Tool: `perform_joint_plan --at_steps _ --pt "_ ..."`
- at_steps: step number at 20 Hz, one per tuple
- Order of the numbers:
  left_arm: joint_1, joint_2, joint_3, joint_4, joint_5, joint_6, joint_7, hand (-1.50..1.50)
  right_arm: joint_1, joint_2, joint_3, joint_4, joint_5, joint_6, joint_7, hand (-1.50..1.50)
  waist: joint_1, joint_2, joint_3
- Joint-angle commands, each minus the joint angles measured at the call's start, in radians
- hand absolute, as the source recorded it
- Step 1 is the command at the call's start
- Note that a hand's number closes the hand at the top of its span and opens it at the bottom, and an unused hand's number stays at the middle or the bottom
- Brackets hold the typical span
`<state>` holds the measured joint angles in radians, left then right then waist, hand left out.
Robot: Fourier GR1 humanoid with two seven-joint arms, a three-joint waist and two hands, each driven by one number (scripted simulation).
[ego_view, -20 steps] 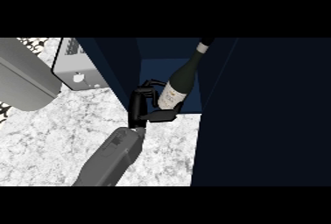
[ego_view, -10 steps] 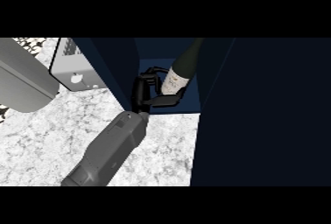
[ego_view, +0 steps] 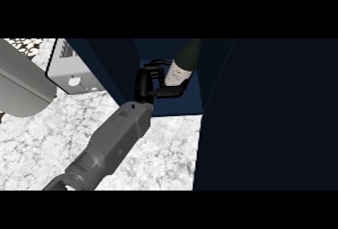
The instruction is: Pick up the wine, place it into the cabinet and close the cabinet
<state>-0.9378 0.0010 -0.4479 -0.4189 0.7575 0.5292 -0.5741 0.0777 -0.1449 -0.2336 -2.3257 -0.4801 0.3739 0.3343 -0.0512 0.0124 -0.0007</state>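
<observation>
While one grey arm point(ego_view: 109, 143) is coming up from the bottom of the view toward 1 o'clock, one black hand point(ego_view: 148, 85) is showing at its tip. It looks like the left hand, but only this one hand is showing, so I cannot be sure. One wine bottle point(ego_view: 181, 67) is showing too. One dark blue cabinet point(ego_view: 218, 80) is standing open, and one grey metal box point(ego_view: 73, 67) is sitting at 10 o'clock from the hand.

The hand's fingers and thumb are curling round the lower part of the bottle, by its pale label. The hand is holding the bottle, not just touching it.

The bottle is tilting, with its dark neck pointing up toward 1 o'clock. It is sitting inside the cabinet opening, between the two dark blue walls.

A big dark door panel point(ego_view: 277, 116) is filling the right side of the view. A white and grey speckled counter point(ego_view: 40, 143) is lying under the arm. One wide grey slanted shape point(ego_view: 20, 89) is showing at 9 o'clock, by the left edge.
</observation>
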Motion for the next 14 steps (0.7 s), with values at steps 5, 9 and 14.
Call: perform_joint_plan --at_steps 5,9,14 --pt "-0.069 -0.001 -0.039 0.135 0.005 0.015 0.028 1.5 -0.044 -0.028 -0.004 -0.005 -0.028 -0.009 0.032 -1.5 -0.013 0.004 0.0" --pt "-0.011 -0.001 -0.024 0.185 0.024 -0.052 -0.043 1.5 -0.005 0.024 0.04 0.018 0.009 0.029 -0.031 -1.5 -0.027 0.011 -0.001" --pt "-0.036 -0.001 -0.031 0.245 0.014 -0.064 -0.046 1.5 -0.048 0.009 0.032 0.008 0.017 0.007 -0.015 -1.5 -0.031 0.014 -0.001"
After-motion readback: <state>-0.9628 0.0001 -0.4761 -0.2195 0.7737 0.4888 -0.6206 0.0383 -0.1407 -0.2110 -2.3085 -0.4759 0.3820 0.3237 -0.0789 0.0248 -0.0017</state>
